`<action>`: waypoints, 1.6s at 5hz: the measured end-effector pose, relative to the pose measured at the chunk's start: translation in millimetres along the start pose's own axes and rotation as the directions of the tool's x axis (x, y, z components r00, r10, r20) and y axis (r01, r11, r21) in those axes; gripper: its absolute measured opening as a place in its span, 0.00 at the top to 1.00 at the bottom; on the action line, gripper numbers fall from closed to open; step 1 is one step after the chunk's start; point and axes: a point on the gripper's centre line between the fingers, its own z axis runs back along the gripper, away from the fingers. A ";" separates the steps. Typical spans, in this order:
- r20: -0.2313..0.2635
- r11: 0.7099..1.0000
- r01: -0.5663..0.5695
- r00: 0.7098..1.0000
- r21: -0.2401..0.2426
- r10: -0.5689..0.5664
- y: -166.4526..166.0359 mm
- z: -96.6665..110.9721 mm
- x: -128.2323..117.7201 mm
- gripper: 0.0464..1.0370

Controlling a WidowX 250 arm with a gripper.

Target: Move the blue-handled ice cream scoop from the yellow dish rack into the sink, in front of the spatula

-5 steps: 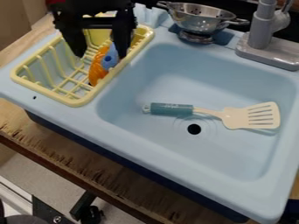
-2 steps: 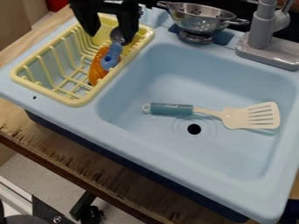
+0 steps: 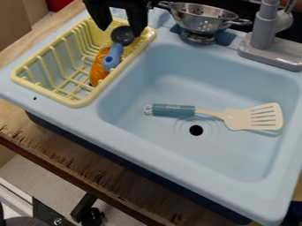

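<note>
Two parted fingers [image 3: 137,22] leave the open hand [image 3: 121,29] empty at eleven o'clock, over the yellow rack [image 3: 44,93], where scant clearance risks snagging the blue-handled ladle [image 3: 115,51].

Gripper [image 3: 121,32] moved twd colander [image 3: 199,20]; 1 blue-handled ladle [image 3: 114,54] now uncovered.

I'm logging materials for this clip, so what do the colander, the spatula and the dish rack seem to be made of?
The colander looks like polished metal, given its silvery reflections. The spatula seems to be smooth plastic, its cream head evenly coloured, though silicone is possible. The dish rack is probably molded plastic: uniform yellow, thick rounded rim.
</note>
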 end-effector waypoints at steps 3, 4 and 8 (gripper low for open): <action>-0.006 0.998 -0.033 0.999 0.053 0.033 6.7 -11.1 5.1 0.04; -0.015 0.999 -0.009 1.000 0.052 0.010 6.4 -13.6 2.2 0.04; -0.068 0.999 0.040 0.997 0.005 -0.040 2.3 -34.7 -4.4 0.09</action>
